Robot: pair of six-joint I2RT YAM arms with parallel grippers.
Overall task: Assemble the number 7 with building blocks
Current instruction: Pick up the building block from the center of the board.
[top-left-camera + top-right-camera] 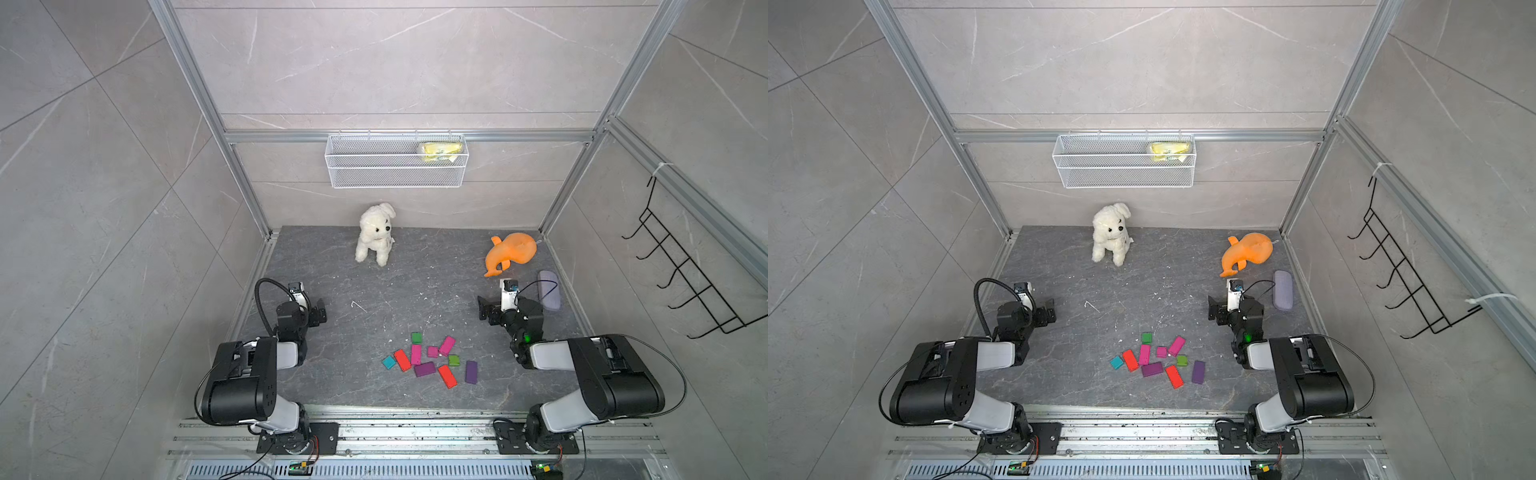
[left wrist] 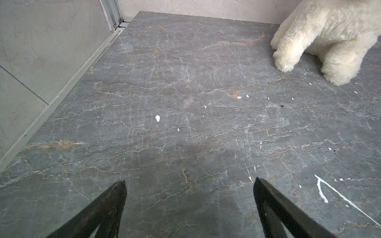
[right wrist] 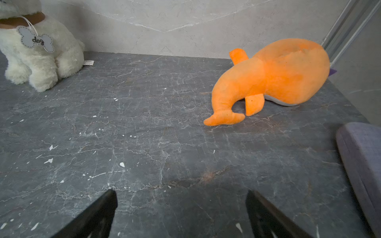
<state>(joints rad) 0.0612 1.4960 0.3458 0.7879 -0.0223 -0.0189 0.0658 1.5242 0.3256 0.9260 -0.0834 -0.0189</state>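
Note:
Several building blocks [image 1: 424, 368] in red, magenta, purple, green and teal lie loosely scattered on the dark stone table near its front, right of centre, seen in both top views [image 1: 1152, 369]. No number 7 is in view. My left gripper [image 1: 320, 311] hovers at the table's left side, well left of the blocks. In the left wrist view it [image 2: 189, 183] is open over bare stone. My right gripper [image 1: 484, 309] hangs behind and right of the scatter. In the right wrist view it [image 3: 181, 192] is open with nothing between the fingers. Neither wrist view shows any block.
A white plush dog [image 1: 375, 235] sits at the back centre and an orange plush whale [image 1: 510, 252] at the back right. A grey-lilac case [image 1: 548, 289] lies by the right wall. A wire basket [image 1: 397, 176] hangs on the back wall, a black hook rack [image 1: 681, 274] on the right wall.

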